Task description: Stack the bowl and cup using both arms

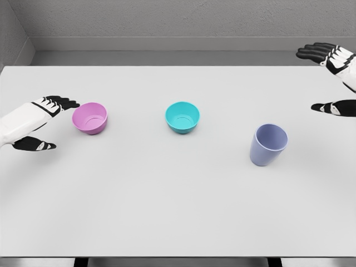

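A pink bowl (90,118) sits upright on the white table (167,206) at the left. A teal bowl (182,117) stands near the middle. A lavender cup (268,144) stands upright to the right of it. My left hand (50,123) hovers just left of the pink bowl, fingers spread, its upper fingertips (71,103) close to the bowl's rim, holding nothing. My right hand (328,78) is open at the far right edge, well above and right of the cup, with its thumb (328,107) apart from the fingers.
A grey wall runs along the table's far edge (167,58). The table's front edge (178,257) lies near the bottom of the picture.
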`<action>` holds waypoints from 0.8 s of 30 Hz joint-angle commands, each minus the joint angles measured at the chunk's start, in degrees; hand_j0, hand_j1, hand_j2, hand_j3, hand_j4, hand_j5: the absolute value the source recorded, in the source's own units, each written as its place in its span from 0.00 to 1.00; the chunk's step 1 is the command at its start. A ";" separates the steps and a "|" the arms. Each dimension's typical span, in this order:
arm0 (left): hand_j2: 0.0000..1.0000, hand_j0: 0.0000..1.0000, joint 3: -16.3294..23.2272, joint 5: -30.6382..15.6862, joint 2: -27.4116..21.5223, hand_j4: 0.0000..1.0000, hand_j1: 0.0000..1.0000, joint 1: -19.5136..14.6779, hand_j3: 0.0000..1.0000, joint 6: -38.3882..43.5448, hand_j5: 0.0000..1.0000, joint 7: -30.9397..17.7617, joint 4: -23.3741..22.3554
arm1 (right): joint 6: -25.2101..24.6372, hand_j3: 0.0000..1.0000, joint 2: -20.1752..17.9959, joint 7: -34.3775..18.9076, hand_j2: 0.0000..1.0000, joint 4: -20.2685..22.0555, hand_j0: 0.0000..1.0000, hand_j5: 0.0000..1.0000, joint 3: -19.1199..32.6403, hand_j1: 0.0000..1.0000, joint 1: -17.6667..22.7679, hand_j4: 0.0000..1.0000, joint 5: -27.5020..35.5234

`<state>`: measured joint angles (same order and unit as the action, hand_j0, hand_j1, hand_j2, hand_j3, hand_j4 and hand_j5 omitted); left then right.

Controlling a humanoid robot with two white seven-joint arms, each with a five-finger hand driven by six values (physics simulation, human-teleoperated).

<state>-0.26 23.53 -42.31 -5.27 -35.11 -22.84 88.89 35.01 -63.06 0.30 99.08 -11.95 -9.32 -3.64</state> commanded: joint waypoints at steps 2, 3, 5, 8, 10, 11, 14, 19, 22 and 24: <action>1.00 1.00 -0.01 -0.42 -0.06 1.00 1.00 0.00 1.00 0.11 1.00 -0.36 -0.21 | -0.01 1.00 -0.57 1.11 1.00 0.85 1.00 1.00 -1.05 1.00 -0.17 1.00 0.39; 1.00 1.00 -0.01 -0.42 -0.06 1.00 1.00 0.00 1.00 0.11 1.00 -0.45 -0.21 | -0.01 1.00 -0.75 1.02 1.00 0.85 1.00 1.00 -1.05 1.00 -0.44 1.00 0.39; 1.00 1.00 -0.01 0.02 -0.06 1.00 1.00 -0.09 1.00 0.11 1.00 -0.80 -0.21 | -0.01 1.00 -0.84 1.02 1.00 0.76 1.00 1.00 -1.05 1.00 -0.62 1.00 0.39; 1.00 1.00 1.13 0.90 -0.50 1.00 1.00 -1.49 1.00 0.11 1.00 -0.80 -0.91 | -0.01 1.00 -1.10 1.02 1.00 0.76 1.00 1.00 -1.05 1.00 -0.79 1.00 0.39; 1.00 1.00 1.66 0.81 -0.58 1.00 1.00 -3.60 1.00 0.11 1.00 -0.97 -1.61 | -0.01 1.00 -1.54 1.02 1.00 0.76 1.00 1.00 -1.14 1.00 -0.79 1.00 0.21; 1.00 1.00 3.06 0.73 -0.67 1.00 1.00 -5.71 1.00 0.11 1.00 -3.60 -1.35 | -0.01 1.00 -3.03 0.93 1.00 0.76 1.00 1.00 -1.14 1.00 -0.79 1.00 0.21; 1.00 1.00 8.50 -0.59 -1.28 1.00 1.00 -13.87 1.00 0.11 1.00 -8.27 -4.59 | -0.01 1.00 -6.64 0.93 1.00 0.94 1.00 1.00 -1.23 1.00 -0.79 1.00 0.39; 1.00 1.00 18.71 -3.49 -1.55 1.00 1.00 -26.01 1.00 0.11 1.00 -12.16 -12.78 | -0.01 1.00 -4.44 -9.79 1.00 0.94 1.00 1.00 -1.05 1.00 -2.99 1.00 -1.19; 1.00 1.00 25.91 -6.13 -1.38 1.00 1.00 -32.16 1.00 0.11 1.00 -12.16 -13.57 | -0.01 1.00 1.63 -13.31 1.00 0.76 1.00 1.00 -1.05 1.00 -6.86 1.00 -5.76; 1.00 1.00 27.50 -8.59 -0.94 1.00 1.00 -34.45 1.00 0.11 1.00 -12.16 -14.18 | -0.01 1.00 2.06 -15.42 1.00 0.59 1.00 1.00 -1.05 1.00 -7.82 1.00 -6.47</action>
<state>24.05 17.44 -43.46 -40.25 -35.12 -34.78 75.68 35.04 -62.65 -12.29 99.75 -13.04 -17.40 -8.80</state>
